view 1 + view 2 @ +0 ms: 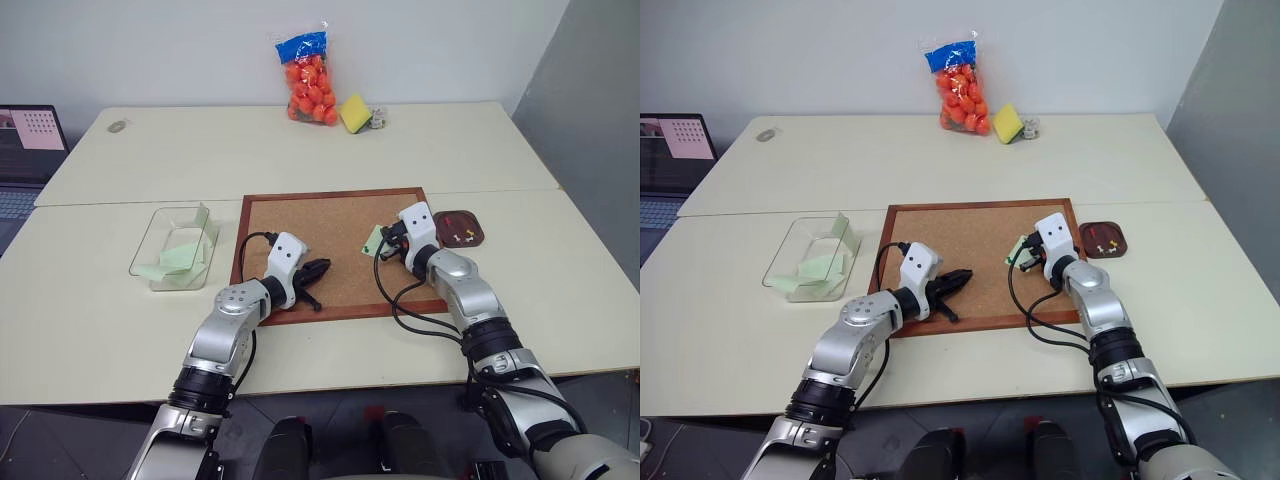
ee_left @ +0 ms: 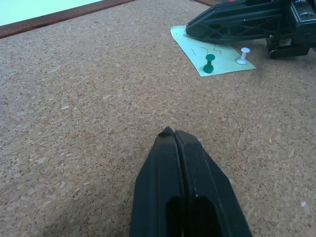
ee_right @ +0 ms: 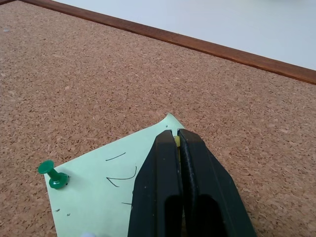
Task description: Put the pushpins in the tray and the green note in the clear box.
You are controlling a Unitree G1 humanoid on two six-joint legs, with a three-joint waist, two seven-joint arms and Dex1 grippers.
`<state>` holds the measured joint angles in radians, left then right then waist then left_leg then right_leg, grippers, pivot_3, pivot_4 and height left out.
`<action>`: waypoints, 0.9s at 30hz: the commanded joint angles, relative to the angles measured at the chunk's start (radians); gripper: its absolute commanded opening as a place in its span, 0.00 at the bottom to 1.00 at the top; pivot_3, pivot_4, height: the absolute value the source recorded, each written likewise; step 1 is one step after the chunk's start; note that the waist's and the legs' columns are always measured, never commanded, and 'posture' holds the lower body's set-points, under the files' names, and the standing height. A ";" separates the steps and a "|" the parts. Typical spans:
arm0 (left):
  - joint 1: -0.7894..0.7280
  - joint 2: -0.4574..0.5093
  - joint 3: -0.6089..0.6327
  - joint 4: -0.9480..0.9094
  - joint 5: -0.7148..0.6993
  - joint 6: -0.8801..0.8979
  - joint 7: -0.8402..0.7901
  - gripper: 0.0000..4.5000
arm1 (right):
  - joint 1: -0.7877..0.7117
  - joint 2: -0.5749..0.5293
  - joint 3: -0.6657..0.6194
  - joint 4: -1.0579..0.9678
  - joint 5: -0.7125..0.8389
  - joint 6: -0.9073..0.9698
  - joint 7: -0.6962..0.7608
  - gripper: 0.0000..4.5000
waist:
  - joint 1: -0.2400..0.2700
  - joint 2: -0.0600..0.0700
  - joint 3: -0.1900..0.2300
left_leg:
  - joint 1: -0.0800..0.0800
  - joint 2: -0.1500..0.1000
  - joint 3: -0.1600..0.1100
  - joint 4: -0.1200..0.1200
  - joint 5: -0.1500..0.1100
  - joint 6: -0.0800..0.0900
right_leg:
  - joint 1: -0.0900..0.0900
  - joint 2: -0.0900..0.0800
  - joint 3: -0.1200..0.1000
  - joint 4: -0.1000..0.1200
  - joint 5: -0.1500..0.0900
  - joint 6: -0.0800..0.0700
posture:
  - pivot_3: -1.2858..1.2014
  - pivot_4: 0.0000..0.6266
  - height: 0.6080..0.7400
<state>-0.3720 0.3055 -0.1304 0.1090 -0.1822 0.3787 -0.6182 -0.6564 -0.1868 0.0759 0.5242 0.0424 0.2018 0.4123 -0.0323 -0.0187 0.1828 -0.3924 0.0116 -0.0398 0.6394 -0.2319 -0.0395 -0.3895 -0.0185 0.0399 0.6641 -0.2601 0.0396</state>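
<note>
So you're partway through. The tray (image 1: 462, 228), right of centre in the left eye view just past the corkboard (image 1: 330, 250)'s right edge, already holds a few pins. The clear box (image 1: 178, 248) at centre left has pale green slips in it. One green note (image 3: 106, 192) is still on the board, near its right edge, with a green pin (image 3: 53, 175) and a white pin (image 2: 243, 56) stuck in it. Your right gripper (image 3: 177, 143) is clamped on a sliver of yellow over the note, likely a yellow pin's head; too little shows to be sure. Your left gripper (image 2: 172, 136) is pressed together with nothing in it, hovering over bare cork mid-board. Left to do: these pins, then the note. The pins in the tray are too small to count.
</note>
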 commanded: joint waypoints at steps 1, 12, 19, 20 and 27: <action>0.027 -0.003 -0.022 0.039 0.026 0.020 0.010 0.00 | -0.024 -0.005 -0.008 -0.019 -0.003 -0.026 0.002 0.01 | 0.000 0.000 0.000 | 0.000 0.000 0.000 0.000 0.000 0.000 | 0.000 0.000 0.000 0.000 0.000 0.000 | 0.52 0.24 1.00; 0.025 -0.001 -0.018 0.042 0.027 0.017 0.012 0.00 | -0.030 0.000 -0.011 -0.012 -0.006 -0.026 0.003 0.20 | 0.000 0.000 0.000 | 0.000 0.000 0.000 0.000 0.000 0.000 | 0.000 0.000 0.000 0.000 -0.001 0.002 | 0.52 0.24 1.00; 0.023 -0.002 -0.019 0.045 0.030 0.016 0.017 0.00 | -0.035 0.005 -0.017 -0.012 0.003 -0.027 0.012 0.01 | 0.000 0.000 0.000 | 0.000 0.000 0.000 0.000 0.000 0.000 | 0.000 0.000 0.000 0.000 -0.001 0.002 | 0.52 0.24 1.00; 0.022 -0.003 -0.019 0.046 0.030 0.015 0.018 0.00 | -0.036 0.005 -0.018 -0.011 0.003 -0.028 0.013 0.01 | 0.000 0.000 0.000 | 0.000 0.000 0.000 0.000 0.000 0.000 | 0.000 0.000 0.000 0.000 -0.001 0.002 | 0.52 0.24 1.00; 0.016 -0.007 -0.023 0.047 0.032 0.017 0.023 0.00 | -0.037 0.006 -0.025 -0.012 0.008 -0.029 0.015 0.01 | 0.001 0.000 0.000 | 0.000 0.000 0.000 0.000 0.000 0.000 | 0.000 0.000 0.000 0.000 -0.002 0.003 | 0.52 0.24 1.00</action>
<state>-0.3719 0.3049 -0.1323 0.1116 -0.1757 0.3702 -0.6041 -0.6575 -0.1845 0.0688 0.5258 0.0328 0.2002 0.4161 -0.0315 -0.0187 0.1829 -0.3926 0.0116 -0.0401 0.6393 -0.2319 -0.0395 -0.3895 -0.0186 0.0398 0.6639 -0.2617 0.0423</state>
